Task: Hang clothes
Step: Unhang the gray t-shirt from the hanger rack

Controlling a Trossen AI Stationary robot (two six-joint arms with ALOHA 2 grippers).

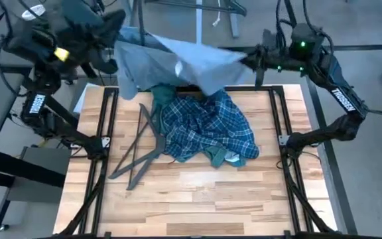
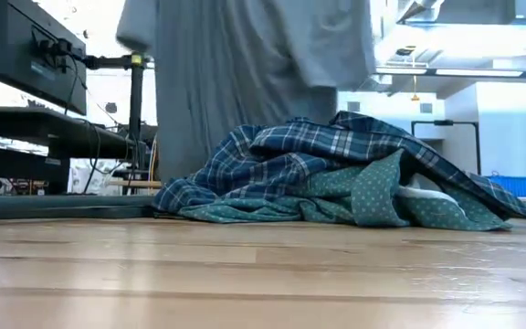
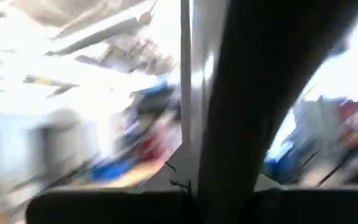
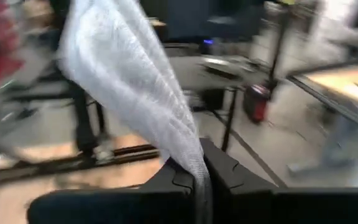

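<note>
Plaid shirt (image 1: 204, 126) and green shirt (image 1: 225, 157) lay heaped mid-table, hangers (image 1: 141, 149) just left. Right gripper (image 4: 194, 174) was clamped on grey tee (image 1: 178, 66). Left gripper (image 1: 108, 56) touched its other end, grip unclear. Tee stretched left-right above the far edge.

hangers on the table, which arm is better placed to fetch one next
Left, probably. The hangers lie on the table's left half, nearer it. But whether the left gripper is gripping anything is unclear, and the right gripper holds the grey tee aloft.
</note>
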